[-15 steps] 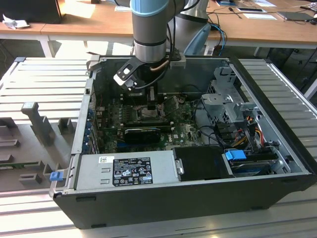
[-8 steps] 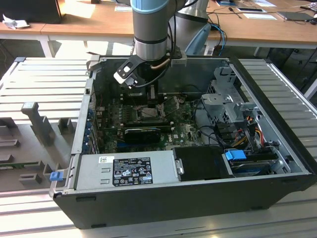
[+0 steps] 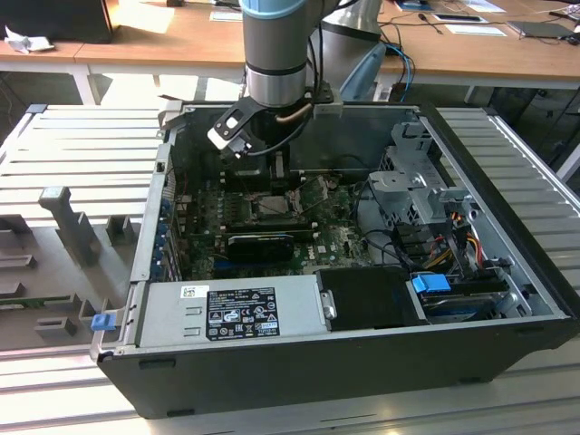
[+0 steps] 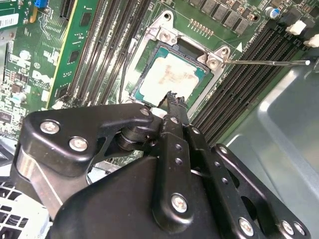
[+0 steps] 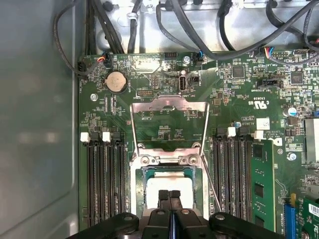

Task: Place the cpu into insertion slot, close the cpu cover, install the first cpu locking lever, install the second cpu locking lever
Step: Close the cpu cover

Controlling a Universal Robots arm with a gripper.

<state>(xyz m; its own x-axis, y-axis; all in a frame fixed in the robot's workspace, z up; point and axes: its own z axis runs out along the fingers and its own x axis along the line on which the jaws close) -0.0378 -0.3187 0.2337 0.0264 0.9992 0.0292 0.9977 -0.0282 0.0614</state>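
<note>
Reaching down into the open computer case (image 3: 362, 362) in the exterior view, the arm (image 3: 276, 54) stands over the motherboard (image 3: 340, 237), where the work is. In the second wrist view, the gripper (image 4: 173, 98) has its fingers pressed together and holds nothing. Its tip hangs just above the cpu (image 4: 172, 74). In the first wrist view, the cpu lies flat in the insertion slot (image 5: 141, 194). The cpu cover (image 5: 169, 103) is folded back, so the chip is bare, and a thin locking lever (image 5: 212, 186) stands unlatched beside it. I judge the closed fingers serve as a pushing tip.
</note>
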